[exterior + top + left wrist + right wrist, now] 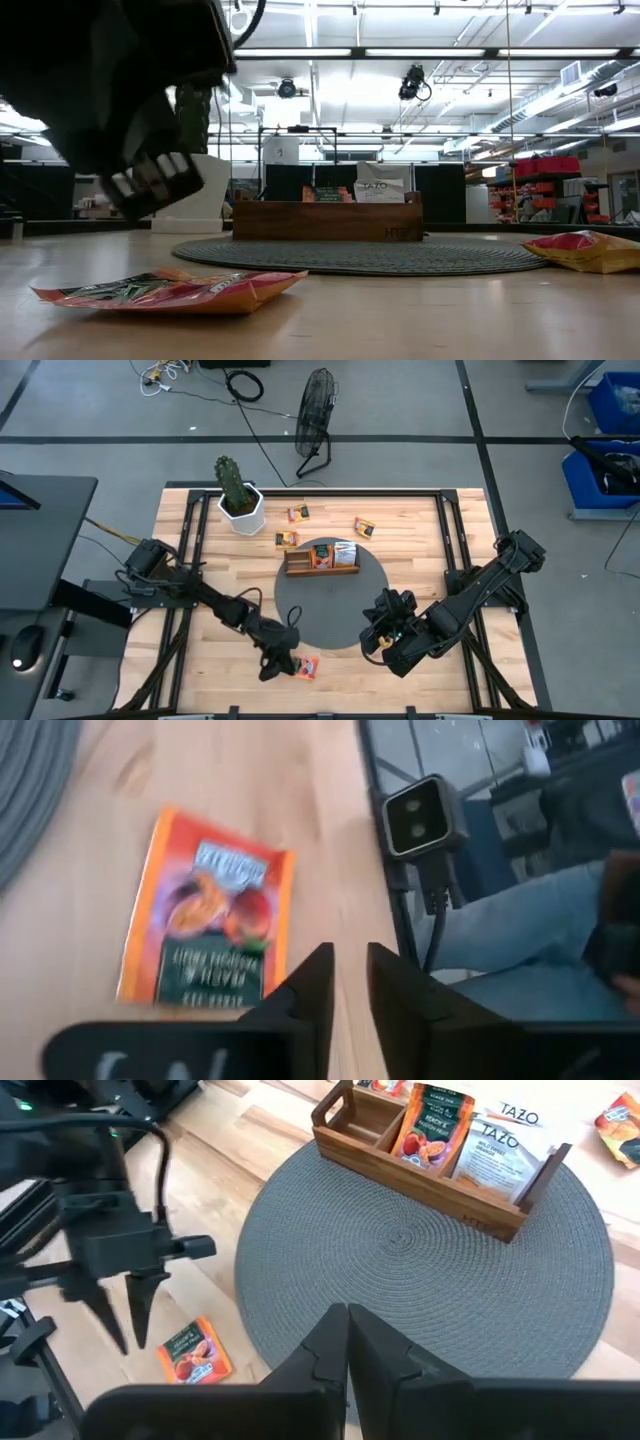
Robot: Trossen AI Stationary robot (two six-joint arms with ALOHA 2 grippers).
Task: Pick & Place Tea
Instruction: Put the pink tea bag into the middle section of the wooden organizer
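Note:
An orange-red tea sachet (205,925) lies flat on the wooden table near its front edge, also seen in the low view (170,290). My left gripper (348,982) hovers just above the table beside it, slightly open and holding nothing (120,1325). My right gripper (347,1330) is shut and empty above the near right part of the round grey mat (330,600). The wooden tray (322,560) stands on the mat's far part with an orange sachet (425,1125) and a white one (500,1150) upright in it. Three more sachets (298,513) (364,527) (287,539) lie beyond the tray.
A potted cactus in a white pot (240,500) stands at the table's far left. A small camera on a stand (425,815) sits at the near edge, with a person's jeans-clad leg (520,950) beyond it. Bare wood lies left and right of the mat.

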